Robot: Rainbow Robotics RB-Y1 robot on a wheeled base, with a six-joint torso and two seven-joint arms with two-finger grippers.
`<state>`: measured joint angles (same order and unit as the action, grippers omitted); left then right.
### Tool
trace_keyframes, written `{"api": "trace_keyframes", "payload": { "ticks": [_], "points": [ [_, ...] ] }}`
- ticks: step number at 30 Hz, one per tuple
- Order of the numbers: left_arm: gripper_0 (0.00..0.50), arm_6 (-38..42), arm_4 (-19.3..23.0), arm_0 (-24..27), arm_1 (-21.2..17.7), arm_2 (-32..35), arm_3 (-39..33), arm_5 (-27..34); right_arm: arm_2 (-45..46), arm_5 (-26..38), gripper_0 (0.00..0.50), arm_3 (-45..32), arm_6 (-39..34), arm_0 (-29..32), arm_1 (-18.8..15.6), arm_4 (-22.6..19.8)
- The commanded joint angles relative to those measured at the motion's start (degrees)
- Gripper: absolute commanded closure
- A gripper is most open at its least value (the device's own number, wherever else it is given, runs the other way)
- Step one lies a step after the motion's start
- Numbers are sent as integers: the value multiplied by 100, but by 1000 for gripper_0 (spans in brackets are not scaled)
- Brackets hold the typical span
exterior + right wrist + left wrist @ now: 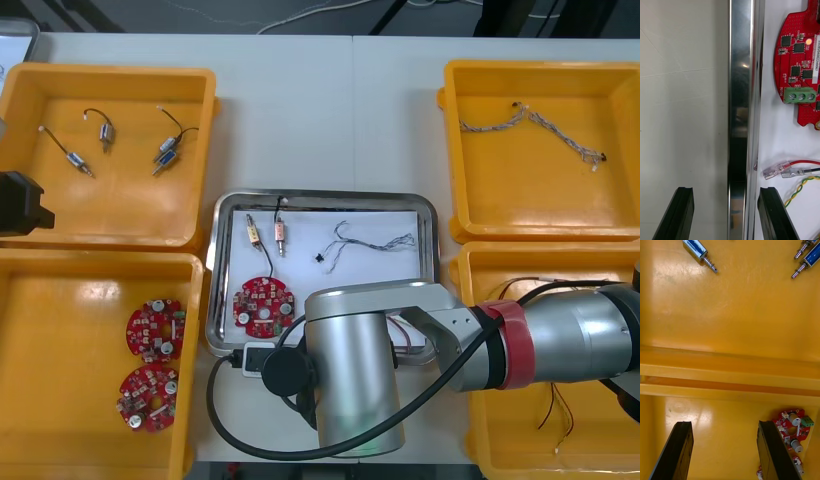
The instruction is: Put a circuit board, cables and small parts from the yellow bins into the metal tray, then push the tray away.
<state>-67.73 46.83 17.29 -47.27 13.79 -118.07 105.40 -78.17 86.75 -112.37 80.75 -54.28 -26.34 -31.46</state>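
Tray (325, 197) sits mid-bench between the yellow bins (105, 150) and looks loaded: circuit board (263, 306), two small metal parts (266, 236), blue and white cable (375, 243), and the red and yellow cable (797, 170) lying near the board (799, 63) in the wrist view. So I judge the push to be the step in hand. The right gripper (725, 191) is at the tray's near rim (740, 93), fingers apart and straddling it, one over the bare bench (681, 93) and one inside the tray just beside the cable plugs. To push well, stay low, bear on the rim wall and drive straight toward the far edge. An off-centre push would likely spin the tray, and the arm hides how centred the gripper is. The inner finger could snag the cable, so keep it off the plugs. The left gripper (724, 427) is parked over the wall between the left bins, fingers apart, holding nothing.
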Motion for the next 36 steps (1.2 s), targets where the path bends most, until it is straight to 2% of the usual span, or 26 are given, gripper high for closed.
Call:
{"api": "trace_keyframes", "payload": {
  "ticks": [1,7,11,12,13,14,16,17,18,20,27,36],
  "points": [
    [0,-504,28,-77,-230,159,-164,-55,-111,-62,0,-40,169,-179,173,52],
    [0,-504,28,-77,-230,159,-164,-55,-119,-97,5,-31,213,-153,164,52],
    [0,-504,28,-77,-230,159,-164,-55,-119,-115,87,-40,240,-153,164,61],
    [0,-504,28,-77,-230,159,-164,-55,-119,-132,87,-31,257,-153,164,61],
    [0,-504,28,-77,-230,159,-164,-55,-119,-132,137,-40,257,-153,164,61],
    [0,-504,28,-77,-230,159,-164,-55,-119,-141,137,-31,275,-153,173,61],
    [0,-504,28,-77,-230,159,-164,-55,-119,-150,280,-31,284,-144,164,61],
    [0,-504,28,-77,-230,159,-164,-55,-119,-150,280,-31,284,-144,164,61],
    [0,-504,28,-77,-230,159,-164,-55,-119,-158,413,-31,310,-144,164,61],
    [0,-504,28,-77,-230,159,-164,-55,-119,-167,500,-13,319,-144,164,61],
    [0,-504,28,-77,-230,159,-164,-55,-119,-176,500,-5,275,-153,85,184],
    [0,-504,28,-77,-230,159,-164,-55,-119,-273,500,-5,257,-513,-196,307]
  ]
}}
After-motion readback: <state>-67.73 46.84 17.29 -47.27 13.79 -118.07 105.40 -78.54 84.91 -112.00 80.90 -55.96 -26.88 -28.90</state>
